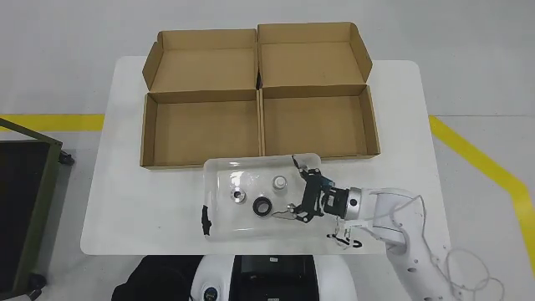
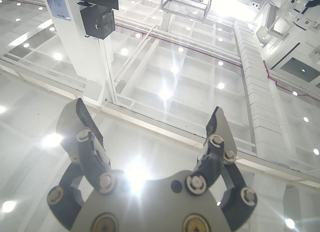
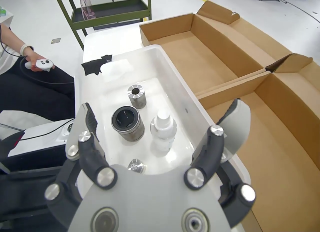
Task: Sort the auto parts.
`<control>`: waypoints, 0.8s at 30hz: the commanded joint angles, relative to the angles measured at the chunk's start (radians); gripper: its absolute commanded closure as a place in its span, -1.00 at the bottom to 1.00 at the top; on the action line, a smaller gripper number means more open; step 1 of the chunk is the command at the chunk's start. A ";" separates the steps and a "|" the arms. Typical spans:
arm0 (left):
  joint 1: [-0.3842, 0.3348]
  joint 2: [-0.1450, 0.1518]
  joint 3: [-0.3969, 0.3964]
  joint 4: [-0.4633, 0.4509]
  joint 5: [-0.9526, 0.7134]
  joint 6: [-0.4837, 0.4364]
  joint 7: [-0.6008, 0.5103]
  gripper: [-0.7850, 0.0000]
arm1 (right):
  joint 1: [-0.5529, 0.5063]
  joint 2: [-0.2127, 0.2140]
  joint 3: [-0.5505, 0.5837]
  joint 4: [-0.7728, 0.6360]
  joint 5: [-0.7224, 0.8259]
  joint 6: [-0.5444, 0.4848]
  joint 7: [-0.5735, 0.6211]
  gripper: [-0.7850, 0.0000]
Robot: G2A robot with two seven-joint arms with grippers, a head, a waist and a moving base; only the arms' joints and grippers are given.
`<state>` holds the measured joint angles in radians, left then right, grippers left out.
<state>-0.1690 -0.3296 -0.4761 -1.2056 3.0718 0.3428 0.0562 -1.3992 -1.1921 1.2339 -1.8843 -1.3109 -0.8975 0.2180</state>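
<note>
On the white worktop a clear tub sits just in front of two cardboard boxes that lie side by side with their lids folded back. The parts are all in the tub, and each one stands on end with its long axis vertical. A small steel bushing shows its bore facing up. Just beside it is a fatter bearing sleeve with a dark rim, also open end up. There are fine marks inside its rim, too small to read. A white spray bottle stands next to the sleeve, cap uppermost, on the side nearer the boxes. I can make out no readable print on it.

The right claw hangs over the tub's end with its fingers spread wide, holding nothing. The bottle and sleeve stand ahead of it and lower, roughly in line with the gap. A small metal piece is closest to it, half hidden behind the claw's body. One finger is above the tub's rim on the box side. A strip of black tape marks the tub's far end.

The left claw points up at the ceiling, fingers apart and empty.
</note>
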 commanded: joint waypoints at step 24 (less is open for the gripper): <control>0.000 0.000 0.000 0.000 0.000 0.000 0.000 -1.00 | 0.071 0.014 -0.072 0.124 -0.096 0.046 0.008 0.05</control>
<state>-0.1690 -0.3296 -0.4761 -1.2056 3.0718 0.3428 0.0562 -1.3288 -1.1789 1.1611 -1.7622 -1.4082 -0.8553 0.2289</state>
